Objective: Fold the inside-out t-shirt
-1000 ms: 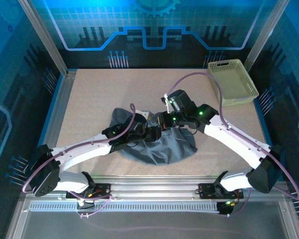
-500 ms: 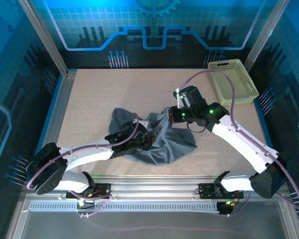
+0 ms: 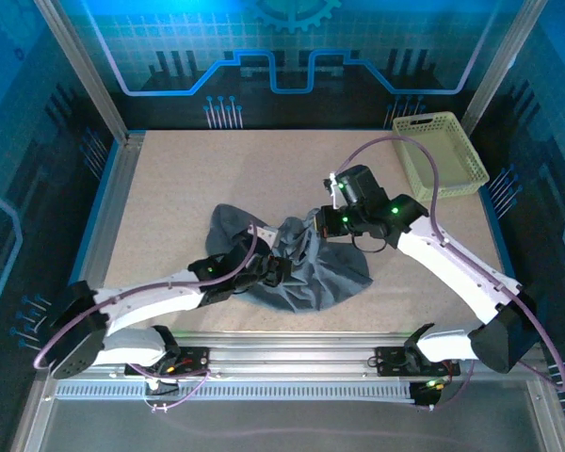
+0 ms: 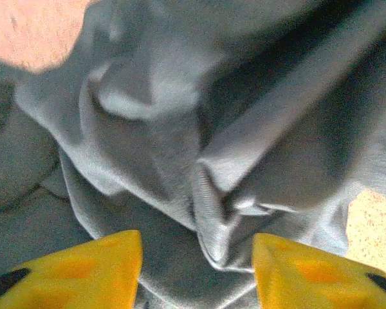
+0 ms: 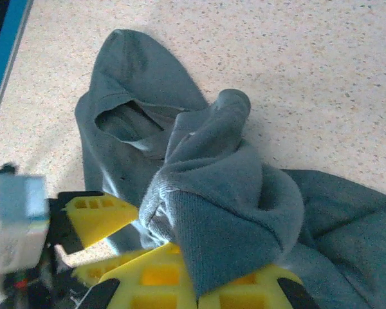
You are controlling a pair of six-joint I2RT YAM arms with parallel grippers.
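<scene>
The inside-out t-shirt (image 3: 311,278) lies crumpled in a dark grey heap at the table's middle front. My right gripper (image 3: 317,223) is over its back edge, shut on a thick bunched fold (image 5: 231,193) that drapes over the yellow fingers (image 5: 148,277) and is raised a little off the heap. My left gripper (image 3: 281,271) hovers over the heap's left part. Its jaws (image 4: 198,267) are open, and a ridge of cloth (image 4: 212,193) stands between the fingers without being pinched. One left finger (image 5: 96,215) shows beside the lifted fold.
A pale yellow-green basket (image 3: 440,155) sits at the back right corner. Bare speckled tabletop (image 3: 217,169) stretches behind and left of the shirt. Metal frame rails (image 3: 104,217) border the table.
The right gripper has drawn its fold slightly to the right. The left gripper moved toward the front of the heap, away from the right one, and its jaws now stand apart.
</scene>
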